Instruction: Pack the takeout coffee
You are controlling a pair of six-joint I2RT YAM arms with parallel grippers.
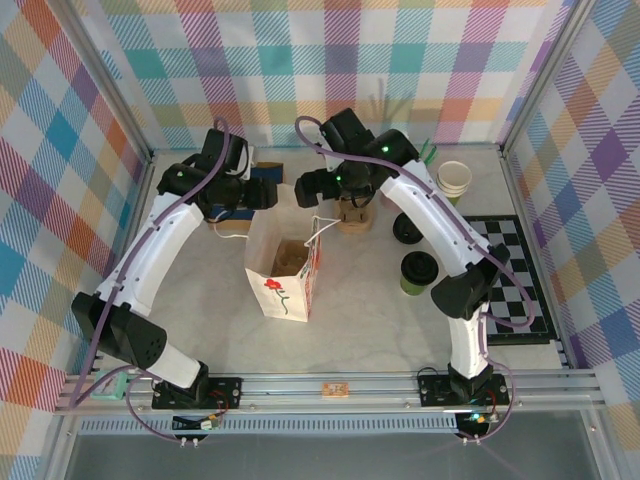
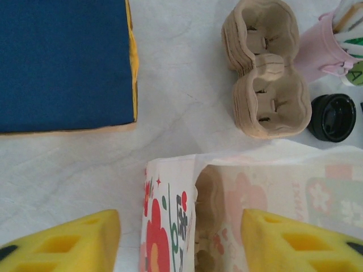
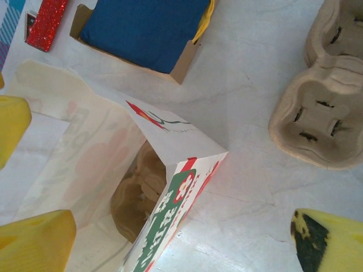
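Note:
The takeout coffee (image 1: 418, 272), a small green cup under a black lid, stands on the table to the right of the white paper bag (image 1: 285, 275). The bag stands upright and open, with a brown cup carrier (image 3: 139, 192) at its bottom. My left gripper (image 2: 181, 243) is open above the bag's far left rim, and the bag's flowered side wall (image 2: 170, 221) runs between its yellow fingers without touching them. My right gripper (image 3: 181, 243) is open too, hanging over the bag's far right corner (image 3: 187, 158). Neither gripper holds anything.
A stack of brown cup carriers (image 1: 357, 215) and a loose black lid (image 1: 408, 232) lie behind the bag on the right. A box of blue napkins (image 1: 262, 180) sits back left. Lidless stacked cups (image 1: 453, 180) and a checkered mat (image 1: 510, 270) are at the right.

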